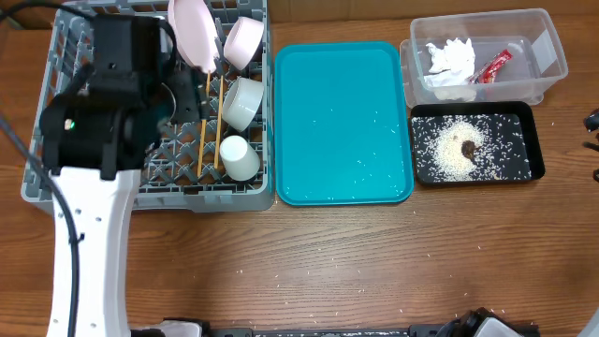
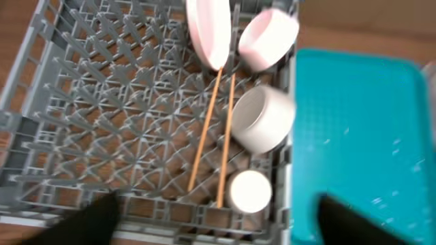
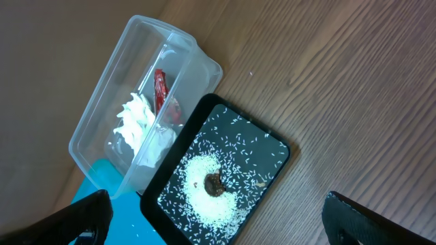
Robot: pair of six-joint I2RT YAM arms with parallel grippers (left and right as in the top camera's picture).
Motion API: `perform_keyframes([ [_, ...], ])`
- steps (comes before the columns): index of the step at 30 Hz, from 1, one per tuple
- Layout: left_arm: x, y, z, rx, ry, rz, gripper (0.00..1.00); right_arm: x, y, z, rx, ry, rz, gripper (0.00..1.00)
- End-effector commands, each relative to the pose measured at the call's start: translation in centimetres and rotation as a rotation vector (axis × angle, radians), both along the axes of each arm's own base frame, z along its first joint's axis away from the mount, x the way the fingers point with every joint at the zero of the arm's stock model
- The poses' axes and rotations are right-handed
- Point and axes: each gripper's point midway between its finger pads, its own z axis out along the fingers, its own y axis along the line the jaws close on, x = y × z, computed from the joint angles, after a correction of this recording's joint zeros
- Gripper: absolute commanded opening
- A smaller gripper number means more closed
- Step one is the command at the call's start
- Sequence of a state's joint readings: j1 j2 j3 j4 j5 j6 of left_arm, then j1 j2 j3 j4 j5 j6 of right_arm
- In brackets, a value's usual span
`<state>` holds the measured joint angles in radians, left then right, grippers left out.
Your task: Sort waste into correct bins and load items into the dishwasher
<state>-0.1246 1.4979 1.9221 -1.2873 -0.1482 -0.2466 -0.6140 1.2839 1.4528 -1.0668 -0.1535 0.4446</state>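
Wooden table (image 1: 374, 271) bears all; rack (image 2: 102, 122) holds plate (image 1: 192, 33), dish (image 1: 243, 42), bowl (image 1: 241, 101), cup (image 1: 240, 157), chopsticks (image 2: 203, 133); tub (image 1: 552, 42) holds napkin (image 1: 449, 61), wrapper (image 1: 493, 65); black tray (image 1: 535, 140) holds rice (image 1: 454, 157), scrap (image 1: 468, 147); my left claw (image 2: 218, 198) and right claw (image 3: 216, 196) hang spread apart.

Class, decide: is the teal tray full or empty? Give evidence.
Almost empty: the teal tray shows bare surface with only tiny white specks.
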Motion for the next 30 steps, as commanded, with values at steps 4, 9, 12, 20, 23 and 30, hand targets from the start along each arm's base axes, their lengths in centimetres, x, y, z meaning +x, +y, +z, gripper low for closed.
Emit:
perform_keyframes([
  [4, 0.5, -1.3, -0.2, -0.132, 0.001, 0.050, 1.00, 0.2, -0.1, 1.1, -0.014, -0.029, 0.000, 1.00],
  [9, 0.5, -1.3, -0.2, -0.131, 0.003, 0.050, 1.00, 0.2, -0.1, 1.1, -0.013, -0.029, 0.000, 1.00],
  [12, 0.5, -1.3, -0.2, -0.131, 0.004, 0.050, 1.00, 0.2, 0.1, 1.3, -0.017, -0.035, 0.005, 1.00],
  [20, 0.5, -1.3, -0.2, -0.131, 0.004, 0.050, 1.00, 0.7, 11.9, 7.6, -0.203, -0.206, 0.317, 1.00],
  [23, 0.5, -1.3, -0.2, -0.131, 0.004, 0.050, 1.00, -0.1, 14.4, 10.4, -0.305, -0.357, 0.346, 1.00],
  [30, 0.5, -1.3, -0.2, -0.131, 0.004, 0.050, 1.00, -1.3, 15.0, 9.3, -0.351, -0.666, 0.306, 1.00],
])
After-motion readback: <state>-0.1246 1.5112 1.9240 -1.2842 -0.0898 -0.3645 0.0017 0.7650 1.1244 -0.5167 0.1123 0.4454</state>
